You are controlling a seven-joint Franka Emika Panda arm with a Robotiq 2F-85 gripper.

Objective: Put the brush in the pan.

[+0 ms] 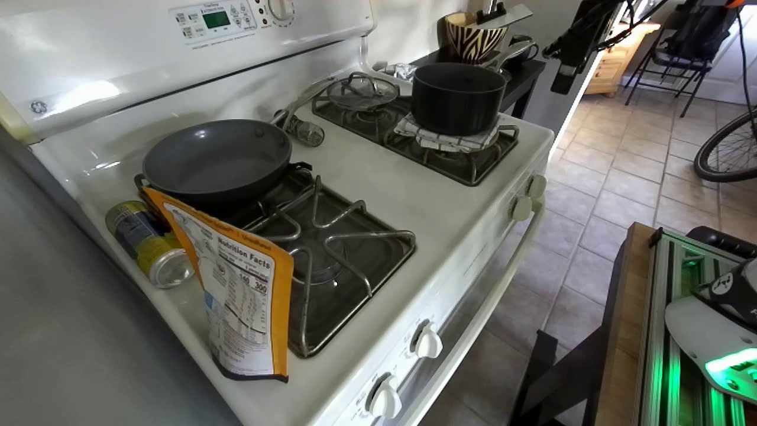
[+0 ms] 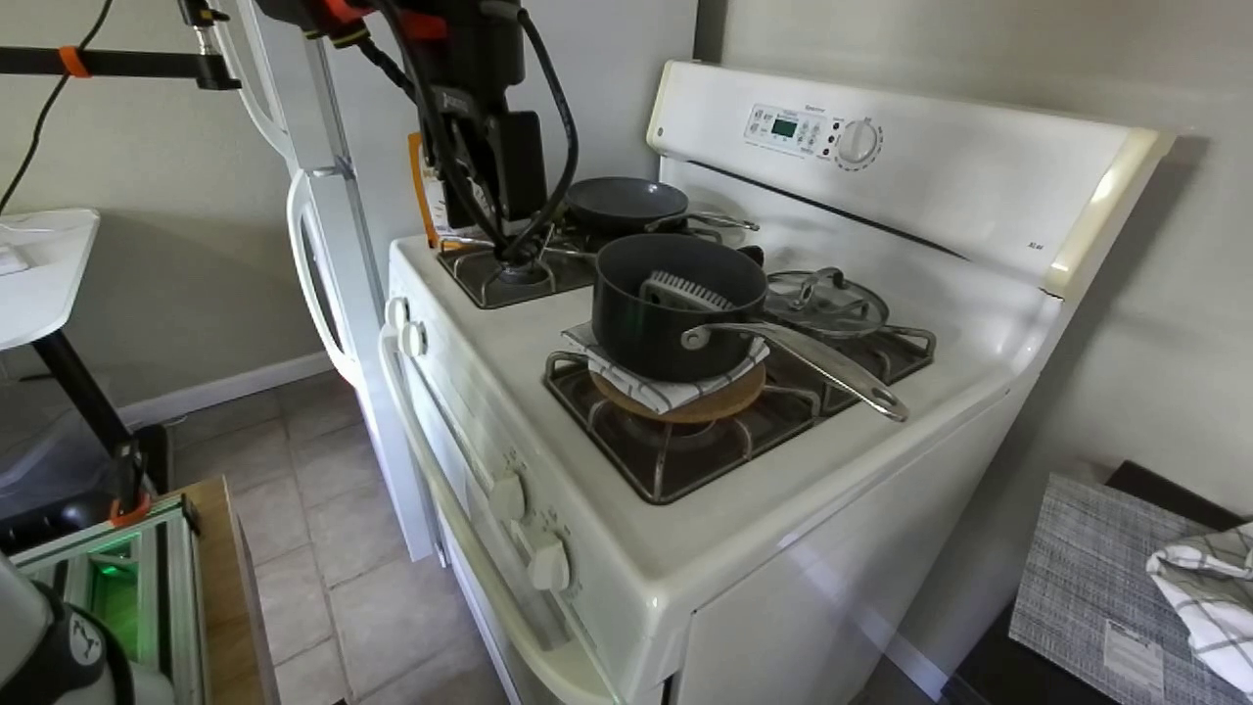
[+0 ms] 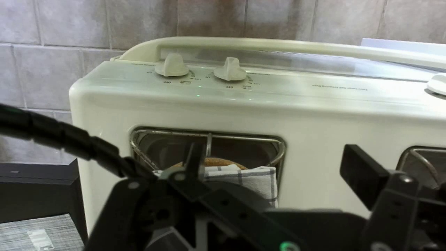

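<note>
The brush, grey with pale bristles, rests tilted inside the black saucepan. It shows only in that exterior view. The saucepan also shows in an exterior view, where its wall hides the brush. It stands on a folded checked cloth on a stove burner. A dark frying pan sits on the far burner and also shows in an exterior view. My gripper is open in the wrist view, with nothing between its fingers. It hangs above the stove in both exterior views.
A glass lid lies on the burner behind the saucepan. A pepper grinder lies by the frying pan's handle. An orange-edged bag and a yellow can are at the stove's other end. The saucepan's handle sticks out sideways.
</note>
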